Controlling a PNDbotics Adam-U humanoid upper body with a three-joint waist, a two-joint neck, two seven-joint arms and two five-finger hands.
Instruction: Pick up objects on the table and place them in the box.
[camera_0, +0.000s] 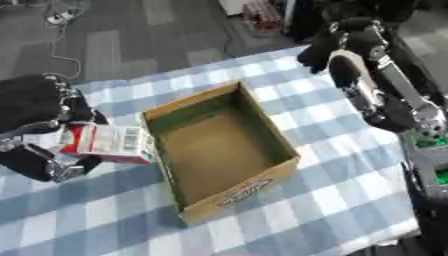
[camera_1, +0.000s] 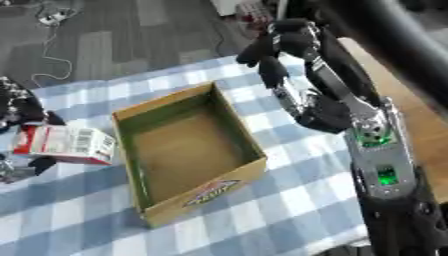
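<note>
My left hand (camera_0: 39, 127) sits at the left edge of the table, fingers and thumb curled round a red and white packet (camera_0: 105, 144). Dark fingers show above the packet, thumb below it. The packet is a flat carton, white face up with a barcode-like panel, red band at the end nearest my palm. Its long axis runs roughly left to right, tilted a little down toward the right; the white end points at the box (camera_0: 219, 150). That end lies just beside the box's left wall. Whether it touches the wall, I cannot tell.

The box is open cardboard, brown inside, with a printed label on its near outer wall. It stands on the blue and white checked tablecloth (camera_0: 332, 200) near the middle of the table. Its long axis runs from far-left to near-right across the view, turned askew to the cloth's squares. Nothing shows inside it.

My right hand (camera_1: 271, 47) hangs above the far right of the table, beyond the box's far corner and well apart from the packet. Fingers hang down, bent and relaxed, holding nothing. The forearm runs back toward the lower right, with green lights on it.

Grey floor and a white cable (camera_0: 61, 50) lie beyond the table's far edge.
</note>
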